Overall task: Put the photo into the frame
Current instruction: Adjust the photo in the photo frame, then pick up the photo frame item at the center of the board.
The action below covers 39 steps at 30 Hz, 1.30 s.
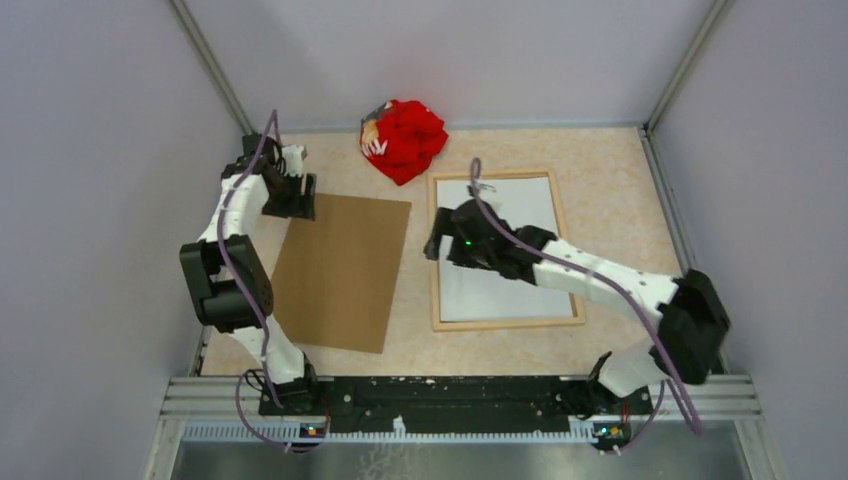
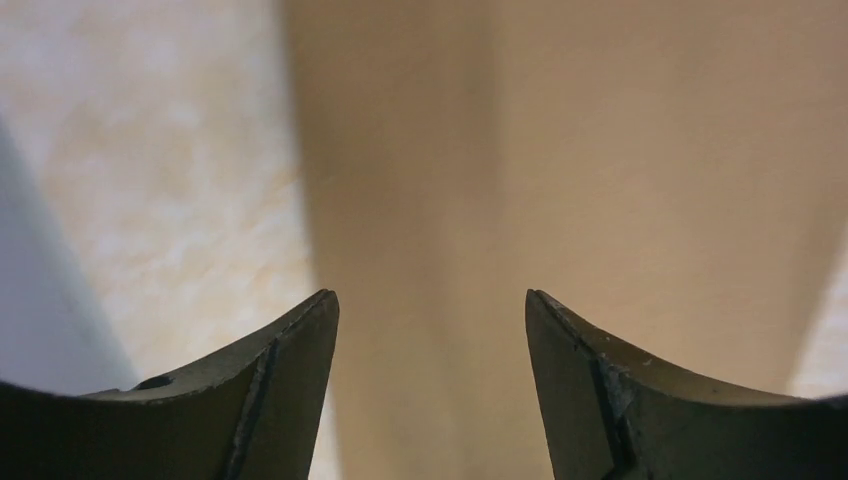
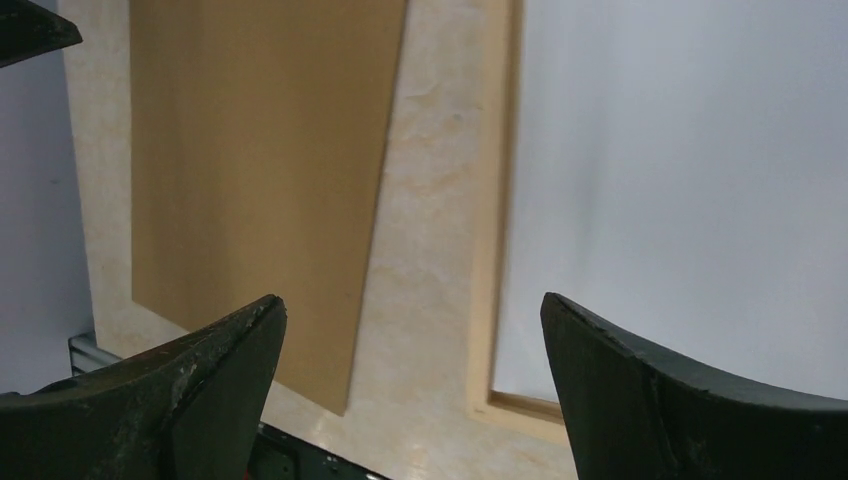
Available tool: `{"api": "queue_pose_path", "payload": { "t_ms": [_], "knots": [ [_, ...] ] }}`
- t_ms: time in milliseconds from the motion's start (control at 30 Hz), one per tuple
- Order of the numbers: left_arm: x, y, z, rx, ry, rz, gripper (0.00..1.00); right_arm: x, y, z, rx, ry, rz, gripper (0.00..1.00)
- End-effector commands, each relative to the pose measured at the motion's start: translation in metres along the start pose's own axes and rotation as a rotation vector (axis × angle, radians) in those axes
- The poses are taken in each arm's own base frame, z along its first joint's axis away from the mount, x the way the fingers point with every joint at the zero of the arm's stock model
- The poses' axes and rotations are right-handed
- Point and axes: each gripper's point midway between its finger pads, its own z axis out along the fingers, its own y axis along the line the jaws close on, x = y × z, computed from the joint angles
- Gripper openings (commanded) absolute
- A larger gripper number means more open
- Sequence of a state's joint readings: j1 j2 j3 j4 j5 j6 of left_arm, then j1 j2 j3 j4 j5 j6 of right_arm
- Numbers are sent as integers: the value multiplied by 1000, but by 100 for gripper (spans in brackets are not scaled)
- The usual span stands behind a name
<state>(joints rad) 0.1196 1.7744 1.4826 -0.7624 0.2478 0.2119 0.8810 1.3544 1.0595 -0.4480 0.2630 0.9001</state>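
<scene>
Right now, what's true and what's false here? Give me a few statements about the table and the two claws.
The brown board lies left of the frame, apart from it. True.
The right gripper is clamped on the frame. False: it is open above the frame's left edge.
A red bundle lies near the far wall. True.
The frame is empty. False: a white sheet fills it.
The left gripper is shut. False: it is open at the board's far left corner.

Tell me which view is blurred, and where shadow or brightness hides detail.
Left wrist: the brown backing board is out of focus, with a darker shadow band down it. Right wrist: sharper, but the white sheet inside the frame looks blank. Top external: evenly lit, sharp.
</scene>
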Motion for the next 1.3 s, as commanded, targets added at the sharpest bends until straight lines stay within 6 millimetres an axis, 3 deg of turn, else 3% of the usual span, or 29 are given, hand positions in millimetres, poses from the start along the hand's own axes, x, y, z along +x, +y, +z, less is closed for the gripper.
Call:
{"api": "queue_pose_path", "payload": {
  "t_ms": [0, 67, 167, 333, 467, 633, 833, 1067, 1267],
  "knots": [
    [15, 63, -43, -323, -5, 142, 71, 7, 71, 44, -69, 6, -31, 99],
    [22, 81, -52, -420, -5, 171, 66, 22, 84, 72, -65, 56, -21, 99],
    [38, 107, -58, -532, 1, 190, 61, 29, 103, 97, -99, 82, 8, 99],
    [68, 143, -42, -629, 65, 170, 54, 42, 118, 128, -108, 128, 26, 99],
    [90, 162, -28, -668, 114, 159, 52, 55, 116, 145, -99, 158, 47, 99],
    [112, 156, -2, -598, 161, 139, 50, 72, 113, 161, -105, 203, 84, 99],
    [134, 119, 35, -344, 227, 66, 44, 89, 104, 170, -89, 238, 127, 99],
    [150, 119, 49, -336, 255, 69, 41, 101, 103, 177, -100, 261, 181, 99],
    [160, 95, 59, -194, 268, 63, 30, 106, 111, 181, -134, 274, 221, 99]
  ]
}}
